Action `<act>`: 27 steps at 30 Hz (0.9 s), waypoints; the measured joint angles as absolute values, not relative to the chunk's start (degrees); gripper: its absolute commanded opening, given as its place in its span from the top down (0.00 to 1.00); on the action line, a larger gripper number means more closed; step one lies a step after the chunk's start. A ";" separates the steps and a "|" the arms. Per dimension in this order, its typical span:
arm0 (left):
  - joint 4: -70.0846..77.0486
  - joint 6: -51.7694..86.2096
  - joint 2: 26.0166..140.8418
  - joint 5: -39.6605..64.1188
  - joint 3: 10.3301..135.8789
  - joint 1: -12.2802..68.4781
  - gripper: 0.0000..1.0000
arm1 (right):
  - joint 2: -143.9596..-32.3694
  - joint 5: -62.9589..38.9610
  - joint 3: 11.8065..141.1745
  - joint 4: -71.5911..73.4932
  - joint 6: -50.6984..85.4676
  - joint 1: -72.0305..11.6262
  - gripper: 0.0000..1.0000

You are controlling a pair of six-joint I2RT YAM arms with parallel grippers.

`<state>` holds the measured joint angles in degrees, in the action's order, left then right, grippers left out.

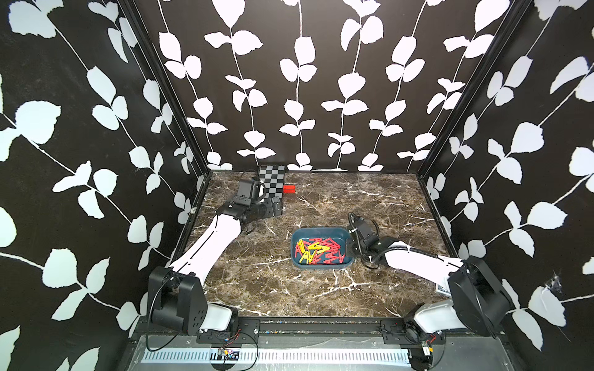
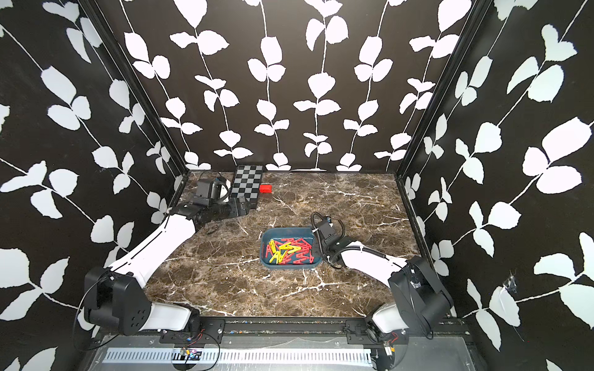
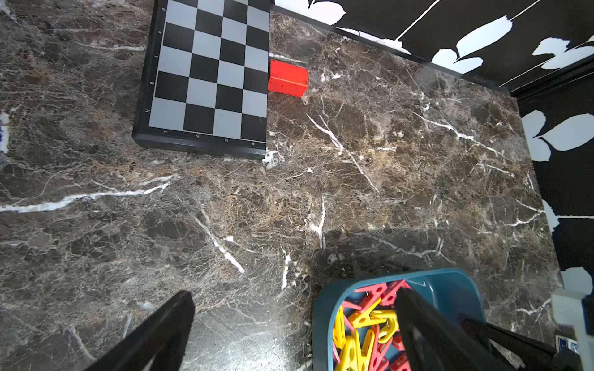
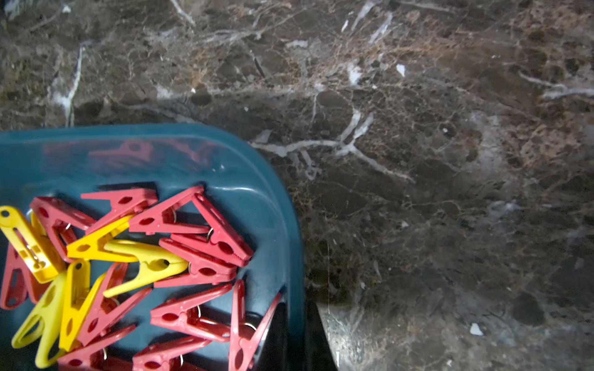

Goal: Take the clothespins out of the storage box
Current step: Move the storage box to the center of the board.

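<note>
Your table (image 1: 353, 199) count stands as follows. One storage box (image 1: 321, 232). In it, at least five yellow clothespins (image 4: 144, 261) and at least ten red clothespins (image 4: 199, 263) can be told apart in the right wrist view. The pile overlaps and runs out of that view, so you cannot take either figure as a full total. One checkered board (image 1: 273, 181). One red block (image 1: 289, 189). Two arms: one left arm (image 1: 212, 244), one right arm (image 1: 414, 260).
</note>
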<state>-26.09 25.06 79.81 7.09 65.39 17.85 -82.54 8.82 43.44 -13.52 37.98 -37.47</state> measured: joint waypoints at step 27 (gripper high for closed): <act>-26.92 25.23 80.99 8.45 65.65 17.87 0.03 | -92.77 7.51 52.16 -12.05 31.22 -31.53 0.50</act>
